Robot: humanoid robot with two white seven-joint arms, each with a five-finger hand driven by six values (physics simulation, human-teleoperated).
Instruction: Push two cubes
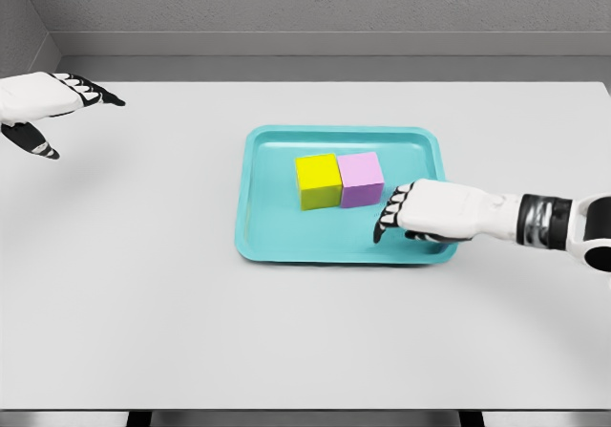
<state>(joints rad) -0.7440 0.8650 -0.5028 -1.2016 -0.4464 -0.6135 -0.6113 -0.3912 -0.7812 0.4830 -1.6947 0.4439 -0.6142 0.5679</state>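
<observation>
A: Why do both cubes sit mid-tray on the table (pixel 143 303)?
B: The teal tray (pixel 263 241) corrals them; the yellow cube (pixel 318 181) touches the purple cube (pixel 361 178), so one shove moves both
A: And the hands?
B: The right hand (pixel 420 212), fingers relaxed and empty, hovers at the tray's near-right corner beside purple; the left hand (pixel 52 97) rests loose, far left of the tray

Tray (pixel 267 241) on tabletop (pixel 143 303), slightly right of frame centre. Two cubes inside tray, upper middle part, side by side and touching: left cube (pixel 318 181), right cube (pixel 361 179). Right robot hand (pixel 420 212) over tray's lower right corner, just right of and below right cube, apart from it. Left robot hand (pixel 48 102) at upper left of frame, well apart from tray.
</observation>
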